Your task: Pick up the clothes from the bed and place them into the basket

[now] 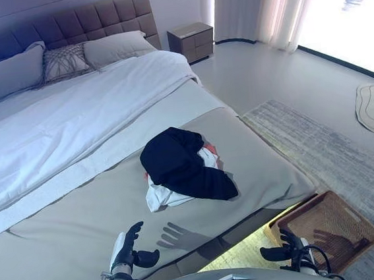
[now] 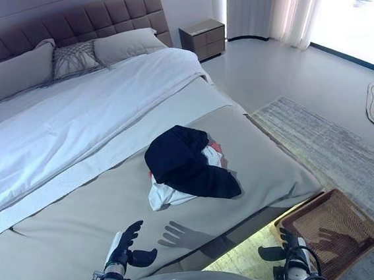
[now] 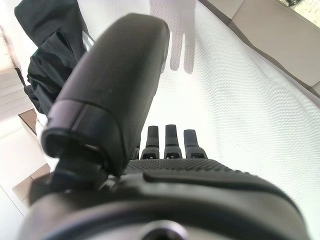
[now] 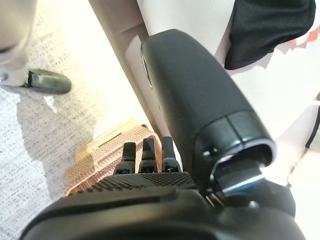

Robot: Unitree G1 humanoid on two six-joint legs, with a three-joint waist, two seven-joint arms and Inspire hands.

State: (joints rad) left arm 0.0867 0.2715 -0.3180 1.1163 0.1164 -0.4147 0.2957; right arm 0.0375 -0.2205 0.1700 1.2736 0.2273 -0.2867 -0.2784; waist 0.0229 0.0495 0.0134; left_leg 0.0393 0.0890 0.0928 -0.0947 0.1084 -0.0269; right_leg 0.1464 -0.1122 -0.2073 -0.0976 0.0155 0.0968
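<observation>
A pile of clothes lies on the bed (image 1: pixel 64 238) near its foot: a black garment (image 1: pixel 179 164) on top of a white one (image 1: pixel 158 197), with a bit of red cloth (image 1: pixel 211 148) at the far side. The pile also shows in the left wrist view (image 3: pixel 47 65) and the right wrist view (image 4: pixel 270 25). A brown woven basket (image 1: pixel 328 227) stands on the floor by the bed's corner, also in the right wrist view (image 4: pixel 100 150). My left hand (image 1: pixel 128 248) is open above the bed's front edge, short of the pile. My right hand (image 1: pixel 289 246) is open and empty beside the basket.
Pillows (image 1: pixel 66 59) and a white duvet (image 1: pixel 60 126) cover the far half of the bed. A nightstand (image 1: pixel 192 41) stands by the headboard. A grey rug (image 1: pixel 334 152) lies on the floor on the right, with curtains (image 1: pixel 260 7) beyond it.
</observation>
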